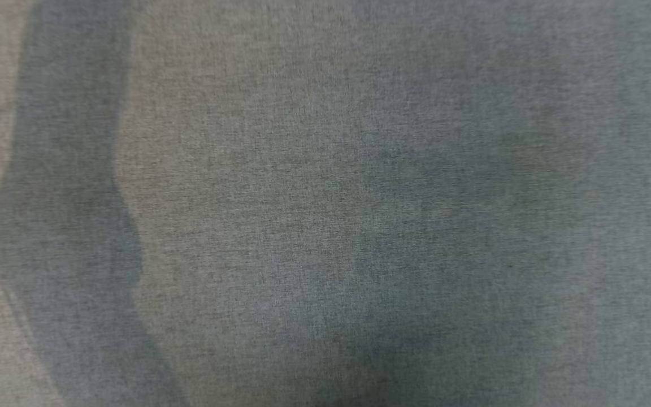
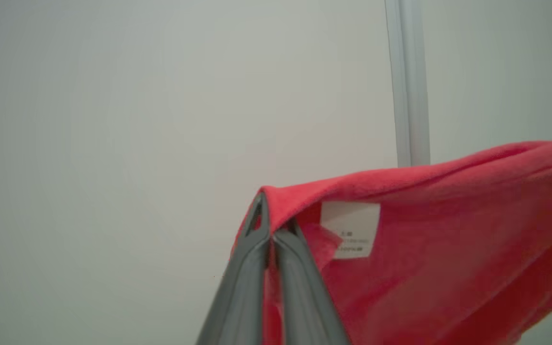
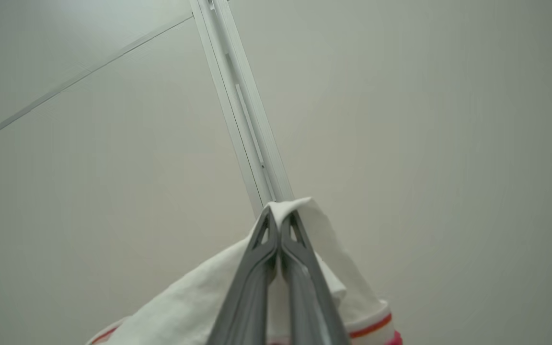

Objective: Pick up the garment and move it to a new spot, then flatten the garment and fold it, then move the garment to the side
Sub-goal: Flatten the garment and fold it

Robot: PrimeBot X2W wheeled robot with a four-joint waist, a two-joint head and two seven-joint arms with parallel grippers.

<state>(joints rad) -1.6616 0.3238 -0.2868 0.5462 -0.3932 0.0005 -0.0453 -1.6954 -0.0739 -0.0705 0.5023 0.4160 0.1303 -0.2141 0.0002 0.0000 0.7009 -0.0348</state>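
Your left pincer (image 2: 273, 215) is clamped on the red garment (image 2: 448, 230) beside its label (image 2: 351, 229); your right pincer (image 3: 281, 215) is clamped on a white hem (image 3: 352, 287). Judged soft, limp and light: grip it at the edges.

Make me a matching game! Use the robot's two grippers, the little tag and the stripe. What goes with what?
Things:
1. left gripper
2. right gripper
3. label
4. stripe

Descriptions:
A. orange-red, running along a white edge
B. shut on the white part of the garment
C. white, sitting on red cloth
D. shut on the red part of the garment

Pairs: 1-D, 2-B, 3-C, 4-A
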